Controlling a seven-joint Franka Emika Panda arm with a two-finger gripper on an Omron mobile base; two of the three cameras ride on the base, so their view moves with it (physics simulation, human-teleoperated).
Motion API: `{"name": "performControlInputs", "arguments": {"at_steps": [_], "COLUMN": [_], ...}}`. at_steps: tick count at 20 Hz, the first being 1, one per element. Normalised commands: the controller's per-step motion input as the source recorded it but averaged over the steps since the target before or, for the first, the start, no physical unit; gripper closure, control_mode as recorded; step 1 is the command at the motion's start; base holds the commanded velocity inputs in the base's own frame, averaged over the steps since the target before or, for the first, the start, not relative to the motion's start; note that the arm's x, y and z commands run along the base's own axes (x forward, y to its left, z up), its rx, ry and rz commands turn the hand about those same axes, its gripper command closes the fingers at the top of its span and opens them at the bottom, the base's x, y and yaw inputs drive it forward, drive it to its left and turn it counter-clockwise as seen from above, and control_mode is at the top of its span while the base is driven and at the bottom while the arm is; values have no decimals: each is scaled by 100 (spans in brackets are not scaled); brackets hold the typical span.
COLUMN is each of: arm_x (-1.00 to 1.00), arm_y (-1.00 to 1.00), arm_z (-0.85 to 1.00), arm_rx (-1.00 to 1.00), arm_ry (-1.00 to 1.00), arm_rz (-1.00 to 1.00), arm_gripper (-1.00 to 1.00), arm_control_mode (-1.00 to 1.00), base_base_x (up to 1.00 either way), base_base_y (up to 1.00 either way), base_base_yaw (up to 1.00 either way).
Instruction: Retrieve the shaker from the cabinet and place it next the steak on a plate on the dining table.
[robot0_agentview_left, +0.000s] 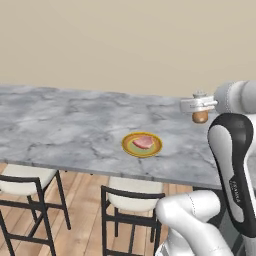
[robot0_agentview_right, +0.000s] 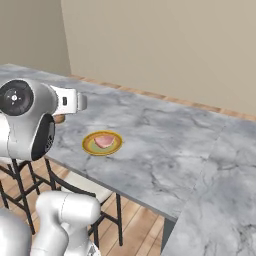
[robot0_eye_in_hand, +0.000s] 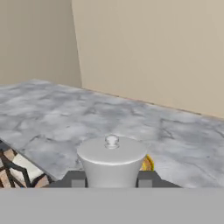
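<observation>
Claw (robot0_eye_in_hand: 112, 181) grips shaker (robot0_eye_in_hand: 112, 159); white lid shows in hand view.

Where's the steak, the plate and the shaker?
steak (robot0_agentview_left: 143, 142), left base view, middle of the meat.
plate (robot0_agentview_left: 129, 146), left base view, yellow rim at left.
shaker (robot0_agentview_left: 200, 117), left base view, orange-brown body.
</observation>
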Motion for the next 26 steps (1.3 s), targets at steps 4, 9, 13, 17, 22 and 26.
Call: {"name": "performControlInputs", "arguments": {"at_steps": [4,9,13,17,22,26], "arm_x": [59,39,32,50,26,31], "arm_y": [-45,-41,-46,-34,-2,0], "arm_z": [-63,-69,-50,-38,-50,-57], "arm_rx": [0,0,0,0,0,1], "arm_ry": [14,-7,-15,-15,-5,10], "arm_rz": [28,31,31,25,12,9], "arm_gripper": [100,100,100,100,100,100], "arm_control_mode": [-100,-100,-100,-100,-100,-100], "base_base_x": [0,0,0,0,0,0], "base_base_y": [0,0,0,0,0,0], "base_base_yaw": [0,0,0,0,0,0]}}
